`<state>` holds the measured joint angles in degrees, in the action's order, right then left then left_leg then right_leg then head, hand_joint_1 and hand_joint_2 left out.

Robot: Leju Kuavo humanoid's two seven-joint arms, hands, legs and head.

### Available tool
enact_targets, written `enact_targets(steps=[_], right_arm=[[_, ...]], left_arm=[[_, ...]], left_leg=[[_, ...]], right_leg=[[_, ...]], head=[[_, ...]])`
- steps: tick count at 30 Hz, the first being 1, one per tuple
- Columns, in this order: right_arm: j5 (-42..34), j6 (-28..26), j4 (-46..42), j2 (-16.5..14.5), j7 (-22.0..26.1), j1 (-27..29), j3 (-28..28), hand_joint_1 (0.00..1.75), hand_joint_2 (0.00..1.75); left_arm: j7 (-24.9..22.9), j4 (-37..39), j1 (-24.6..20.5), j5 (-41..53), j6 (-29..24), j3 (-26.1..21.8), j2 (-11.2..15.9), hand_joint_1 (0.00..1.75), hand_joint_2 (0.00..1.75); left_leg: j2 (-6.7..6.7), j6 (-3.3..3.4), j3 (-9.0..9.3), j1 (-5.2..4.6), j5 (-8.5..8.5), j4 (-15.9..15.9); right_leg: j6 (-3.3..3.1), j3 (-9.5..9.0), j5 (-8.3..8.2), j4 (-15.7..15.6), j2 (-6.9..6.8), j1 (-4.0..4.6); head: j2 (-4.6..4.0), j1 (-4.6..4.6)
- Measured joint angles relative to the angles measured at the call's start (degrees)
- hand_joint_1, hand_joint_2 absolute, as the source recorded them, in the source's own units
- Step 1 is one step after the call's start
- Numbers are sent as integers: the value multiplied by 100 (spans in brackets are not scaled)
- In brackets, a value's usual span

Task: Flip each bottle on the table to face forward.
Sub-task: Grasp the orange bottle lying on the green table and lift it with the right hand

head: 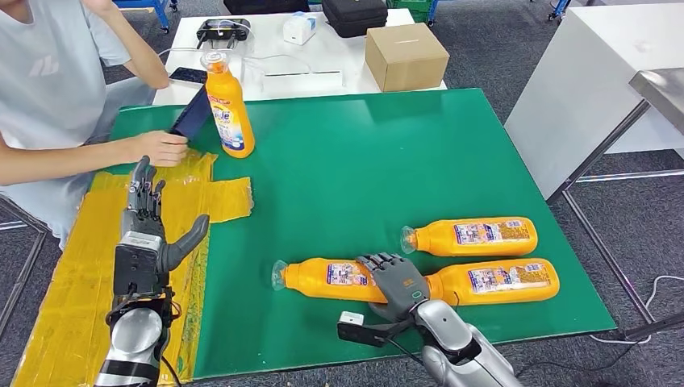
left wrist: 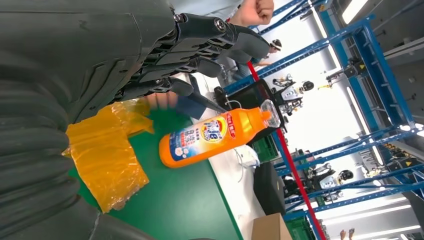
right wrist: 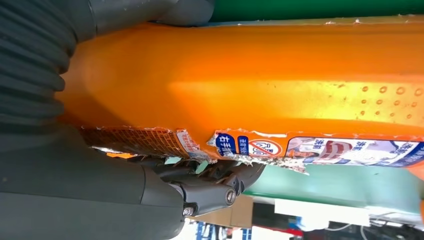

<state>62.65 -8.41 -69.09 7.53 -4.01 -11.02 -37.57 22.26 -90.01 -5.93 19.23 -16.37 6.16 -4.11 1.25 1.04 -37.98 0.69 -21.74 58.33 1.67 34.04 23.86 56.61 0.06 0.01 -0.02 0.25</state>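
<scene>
ok so from my head cam I've got three orange bottles lying on their sides on the green table mat (head: 419, 153) near the front right: the nearest-left bottle (head: 327, 278) with its cap pointing left, a front-right bottle (head: 500, 281) just beside it, and a rear bottle (head: 474, 236) lying a bit behind those two. My right hand (head: 395, 284) is down on the nearest-left bottle, fingers wrapped over its base end, and the right wrist cam backs that up, with the orange body (right wrist: 250, 85) pressed right against the palm and the fingers (right wrist: 210, 172) curled round the torn label side, so I'd call that gripping it. A fourth bottle (head: 228, 105) stands upright at the back left of the mat, label facing me; the left wrist cam sees it too (left wrist: 215, 137). My left hand (head: 145, 234) is raised over the yellow taped patch (head: 72, 266) at the left edge, fingers spread, holding nothing. A person's hand (head: 161, 147) rests on the mat near the upright bottle, next to a dark blue flat thing (head: 192, 115). There's a cardboard box (head: 406, 55) on the white table behind
</scene>
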Motion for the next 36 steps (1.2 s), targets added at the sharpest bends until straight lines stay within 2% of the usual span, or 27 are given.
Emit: enact_targets(steps=[4, 9, 15, 20, 22, 31, 32, 36], right_arm=[[-35, -195, -44, -111, 19, 96, 122, 175, 175], [-314, -787, -418, -370, 247, 419, 510, 175, 175], [-416, -955, -724, -535, 336, 597, 765, 175, 175], [-915, -1922, -1115, -787, 831, 879, 1173, 175, 175], [-1115, -2148, -1311, -881, 982, 984, 1354, 175, 175], [-1243, -2271, -1495, -967, 1071, 1102, 1542, 175, 175], [-1351, -2340, -1584, -1013, 1170, 1175, 1646, 174, 175], [-2194, -2590, -1881, -1301, 1872, 1316, 2007, 173, 175]], left_arm=[[-7, -52, 36, 0, -8, 0, -10, 0, 175], [-49, -156, 131, 0, -14, 0, -25, 0, 175], [-63, -227, 179, -4, -8, 10, -34, 0, 175], [-106, -337, 257, -162, 224, 108, -33, 0, 175], [-183, -397, 296, -202, 339, 184, -27, 0, 175], [-325, -453, 338, -288, 517, 270, -7, 0, 175], [-366, -494, 376, -483, 735, 336, 14, 0, 175], [-554, -669, 494, -1995, 2219, 914, 209, 0, 175]], left_leg=[[1, 0, -1, 0, 0, 0], [-3, -2, -13, 0, -2, 0], [-1, -3, -16, 2, -2, 0], [-1, -3, -17, 1, -2, 0], [0, -3, -18, 1, -3, 0], [0, -3, -19, 0, -4, 0], [-1, -3, -20, 0, -5, 0], [-3, -5, -20, 1, -6, 0]], right_leg=[[0, 2, 0, 0, 0, 0], [0, 13, 0, 1, 1, 1], [-1, 17, 1, 1, 0, 1], [-1, 18, 1, 1, 0, 0], [-1, 18, 2, 1, 0, 0], [0, 19, 2, 0, 0, 0], [0, 19, 2, 0, 0, 0], [-1, 22, 1, 0, 1, 1]], head=[[0, -1], [0, -1], [0, 1], [0, -1], [0, 0], [0, 0], [0, 0], [0, -1]])
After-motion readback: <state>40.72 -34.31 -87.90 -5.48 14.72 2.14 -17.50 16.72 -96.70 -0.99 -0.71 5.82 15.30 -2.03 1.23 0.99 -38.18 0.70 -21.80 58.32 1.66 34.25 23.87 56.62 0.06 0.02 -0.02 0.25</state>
